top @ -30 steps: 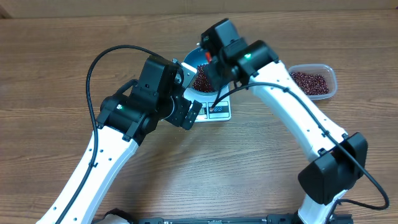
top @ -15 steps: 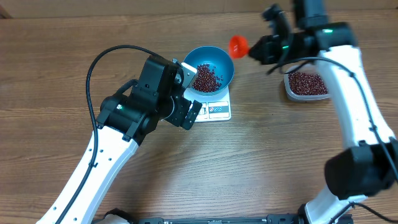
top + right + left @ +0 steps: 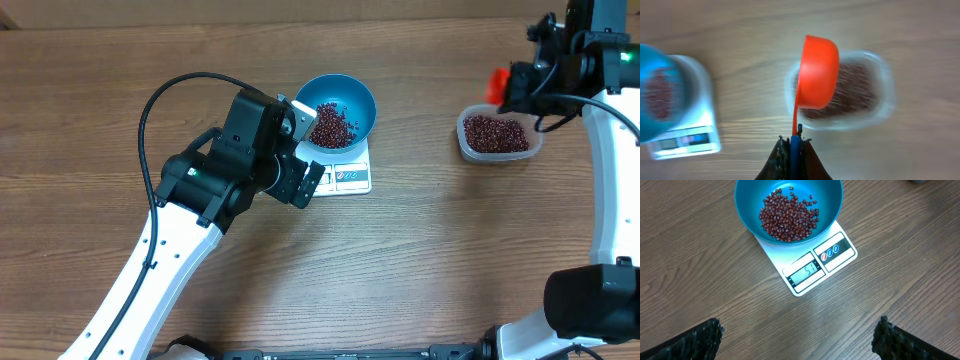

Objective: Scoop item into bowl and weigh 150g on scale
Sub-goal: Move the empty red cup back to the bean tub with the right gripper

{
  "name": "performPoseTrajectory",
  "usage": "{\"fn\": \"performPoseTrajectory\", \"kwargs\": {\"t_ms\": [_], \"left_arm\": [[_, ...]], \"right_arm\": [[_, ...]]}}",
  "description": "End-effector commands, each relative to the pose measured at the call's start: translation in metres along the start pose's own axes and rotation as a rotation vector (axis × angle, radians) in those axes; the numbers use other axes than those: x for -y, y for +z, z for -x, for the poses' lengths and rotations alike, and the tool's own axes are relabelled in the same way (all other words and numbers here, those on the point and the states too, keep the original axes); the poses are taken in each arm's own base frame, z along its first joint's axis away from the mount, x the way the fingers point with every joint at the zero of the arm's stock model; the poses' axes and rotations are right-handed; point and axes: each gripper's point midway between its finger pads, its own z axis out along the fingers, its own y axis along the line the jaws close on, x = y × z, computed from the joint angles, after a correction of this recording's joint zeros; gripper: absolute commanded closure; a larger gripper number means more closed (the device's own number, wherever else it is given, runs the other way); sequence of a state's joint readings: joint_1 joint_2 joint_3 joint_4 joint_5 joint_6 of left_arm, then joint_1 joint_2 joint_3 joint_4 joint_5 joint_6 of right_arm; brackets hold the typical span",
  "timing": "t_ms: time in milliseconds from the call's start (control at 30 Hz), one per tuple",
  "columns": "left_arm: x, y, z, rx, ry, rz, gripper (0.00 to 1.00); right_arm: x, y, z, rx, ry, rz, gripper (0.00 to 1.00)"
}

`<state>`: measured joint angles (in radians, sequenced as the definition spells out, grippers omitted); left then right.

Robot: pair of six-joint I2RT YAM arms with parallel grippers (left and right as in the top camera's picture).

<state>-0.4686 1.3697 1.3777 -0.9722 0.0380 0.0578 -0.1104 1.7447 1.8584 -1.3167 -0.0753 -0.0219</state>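
Brown wooden table [image 3: 420, 260] under both arms; my right gripper [image 3: 792, 145] is pinched on the handle of the orange scoop [image 3: 817, 72], long axis running 6 to 12 o'clock, cup over the clear tub [image 3: 885, 102] of beans [image 3: 855, 85]. Farther off at 9 o'clock on the overhead sit the scale [image 3: 350, 180] and part-filled blue bowl [image 3: 362, 105], left gripper [image 3: 308, 182] spread wide and empty beside them; I judge the right arm nearer for the next dip

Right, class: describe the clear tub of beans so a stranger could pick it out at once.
Start at the wooden table and go to its right side, away from the white scale. The tub stands there, near an orange scoop. Unlike the round blue bowl on the scale, it is clear, rectangular with rounded corners.
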Motion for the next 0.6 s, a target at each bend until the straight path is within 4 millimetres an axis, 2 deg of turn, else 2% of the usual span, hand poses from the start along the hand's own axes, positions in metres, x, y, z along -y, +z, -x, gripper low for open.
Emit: {"fn": "performPoseTrajectory", "kwargs": {"t_ms": [0,167,400,567], "left_arm": [[-0.001,-0.002,-0.001,0.004,-0.016,-0.001,0.00],[-0.001,-0.002,-0.001,0.004,-0.016,-0.001,0.00],[-0.001,-0.002,-0.001,0.004,-0.016,-0.001,0.00],[-0.001,-0.002,-0.001,0.004,-0.016,-0.001,0.00]], "right_arm": [[0.040,-0.010,-0.001,0.014,0.016,-0.247,0.96],[0.053,0.001,-0.017,-0.049,0.010,-0.322,0.96],[0.061,0.037,-0.036,-0.144,-0.050,-0.338,0.96],[0.060,0.055,-0.035,-0.153,-0.058,-0.341,0.96]]}}
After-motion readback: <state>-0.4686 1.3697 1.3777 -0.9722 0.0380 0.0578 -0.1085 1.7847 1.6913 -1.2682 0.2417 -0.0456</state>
